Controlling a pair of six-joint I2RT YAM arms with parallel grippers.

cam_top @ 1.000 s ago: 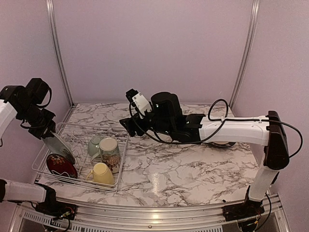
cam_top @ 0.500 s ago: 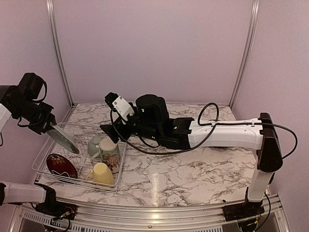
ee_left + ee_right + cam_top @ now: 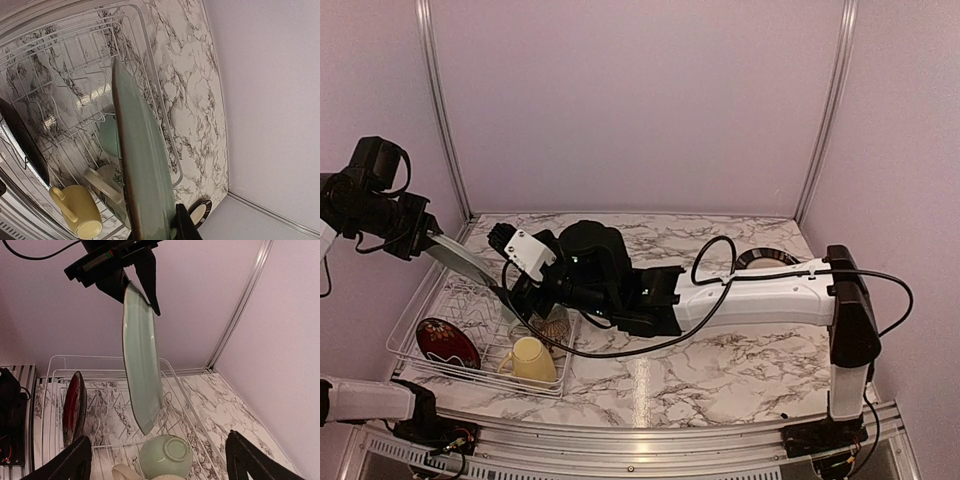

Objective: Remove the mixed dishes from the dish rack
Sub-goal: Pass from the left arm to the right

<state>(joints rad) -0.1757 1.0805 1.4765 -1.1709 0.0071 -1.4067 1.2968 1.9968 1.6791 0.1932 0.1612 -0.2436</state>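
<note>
My left gripper (image 3: pixel 420 240) is clamped on the top rim of the pale green plate (image 3: pixel 141 365). The plate hangs edge-on, tilted, in the air above the far-left part of the dish rack (image 3: pixel 405 325), and as far as I can tell it touches no prong.

My right gripper (image 3: pixel 159 450) reaches across the table (image 3: pixel 720 360) with its jaws spread wide and nothing between them. It hovers over the right half of the rack, just above the small pale green bowl (image 3: pixel 165 456).

Done: 1 of 6. The black-rimmed cream plate (image 3: pixel 765 256) lies flat on the table at the far right, well apart from the rack and partly hidden behind my right arm.

In hand: 1, the pale green plate, out of the rack but not yet set down.

Left in the rack: 4.
- The dark red patterned plate (image 3: pixel 447 343) stands on edge at the near left.
- The pale yellow mug (image 3: pixel 530 360) stands upside down at the near right.
- The cream floral mug (image 3: pixel 106 184) is just beside the yellow mug, on its far side.
- The bowl is upside down, beyond the floral mug.

My judgement is roughly a third of the way once this plate is placed. The next steps are likely to hand the green plate over, the right gripper closing on it and the left letting go.
</note>
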